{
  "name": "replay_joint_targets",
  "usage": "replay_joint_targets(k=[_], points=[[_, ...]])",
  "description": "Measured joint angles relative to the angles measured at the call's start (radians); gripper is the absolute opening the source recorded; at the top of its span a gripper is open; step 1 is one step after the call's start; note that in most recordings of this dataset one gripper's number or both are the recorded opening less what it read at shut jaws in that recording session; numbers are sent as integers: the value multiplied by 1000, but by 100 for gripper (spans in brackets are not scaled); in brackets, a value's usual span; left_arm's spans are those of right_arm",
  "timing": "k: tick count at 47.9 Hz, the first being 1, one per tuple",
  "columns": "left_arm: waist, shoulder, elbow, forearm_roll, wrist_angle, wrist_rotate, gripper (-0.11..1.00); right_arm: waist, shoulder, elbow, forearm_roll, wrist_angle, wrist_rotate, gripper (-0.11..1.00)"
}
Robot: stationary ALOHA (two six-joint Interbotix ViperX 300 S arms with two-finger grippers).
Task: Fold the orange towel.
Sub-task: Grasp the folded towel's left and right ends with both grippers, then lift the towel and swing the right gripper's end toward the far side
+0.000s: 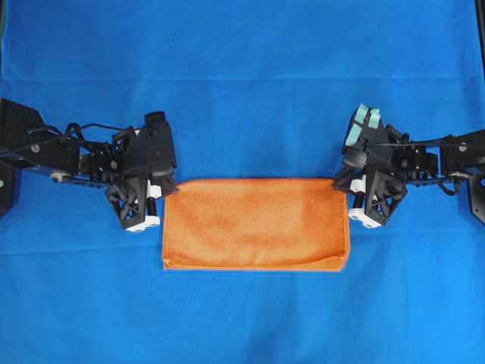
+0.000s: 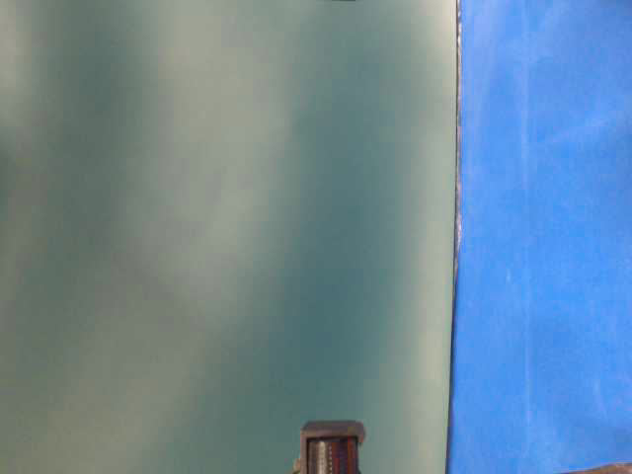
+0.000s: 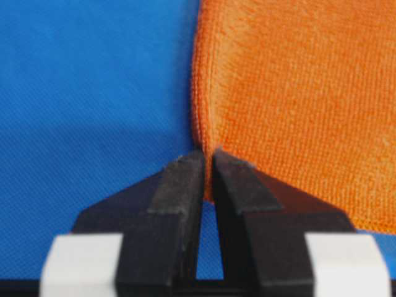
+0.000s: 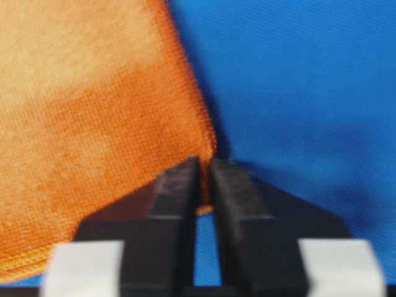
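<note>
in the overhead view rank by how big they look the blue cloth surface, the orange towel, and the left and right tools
1. Blue cloth surface, filling nearly the frame.
2. Orange towel.
3. Left tool and right tool: they look about alike, so no ranking between them.

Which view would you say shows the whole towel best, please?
The overhead view: the towel lies in full as a folded rectangle on the blue cloth. Each wrist view shows only one corner, pinched by that arm's gripper. The table-level view shows none of it.
</note>
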Motion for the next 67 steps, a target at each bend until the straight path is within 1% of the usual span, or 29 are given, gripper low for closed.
replay_joint_targets(k=[12, 19, 28, 38, 46, 57, 63, 67], points=[[-5, -9, -18, 0, 57, 6, 2, 3, -34, 2, 0, 9, -2, 2], [-9, -48, -28, 0, 114, 8, 2, 3, -78, -3, 0, 46, -8, 2], [-11, -158, -66, 0, 238, 8, 2, 3, -202, -43, -12, 192, -11, 2], [-11, -302, -103, 0, 334, 9, 1, 5, -347, -87, -57, 318, -11, 2], [-11, -383, -106, 0, 347, 11, 1, 3, -433, -100, -84, 354, -11, 2], [-11, -394, -106, 2, 342, 11, 2, -3, -459, -98, -135, 351, -9, 2], [-11, -391, -106, 3, 311, 11, 1, -51, -454, -98, -163, 347, -6, 2], [-11, -382, -106, 3, 272, 11, 1, -114, -437, -103, -186, 337, -5, 2]])
